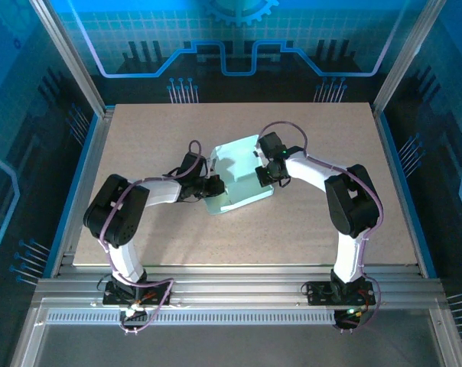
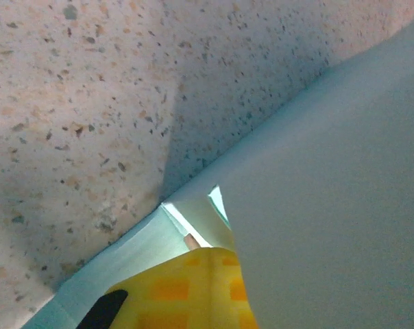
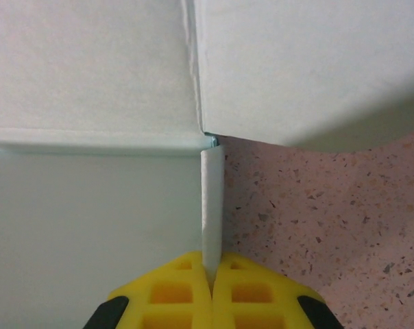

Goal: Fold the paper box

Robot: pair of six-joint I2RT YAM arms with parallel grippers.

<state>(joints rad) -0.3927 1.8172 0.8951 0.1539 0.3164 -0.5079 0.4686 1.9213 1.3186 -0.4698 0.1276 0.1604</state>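
Your right tool pinches a narrow tab of the paper box, running straight ahead. Your left tool is shut at the opposite edge.

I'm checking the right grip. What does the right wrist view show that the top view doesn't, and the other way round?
Right wrist view: the right gripper seen close up, with its yellow fingers shut on a thin flap of the box, seen edge-on.
Top view: both arms at once, with the left gripper at the box's left edge, the right one on its right side, and the box mid-table.
Both: the pale box and the speckled table.
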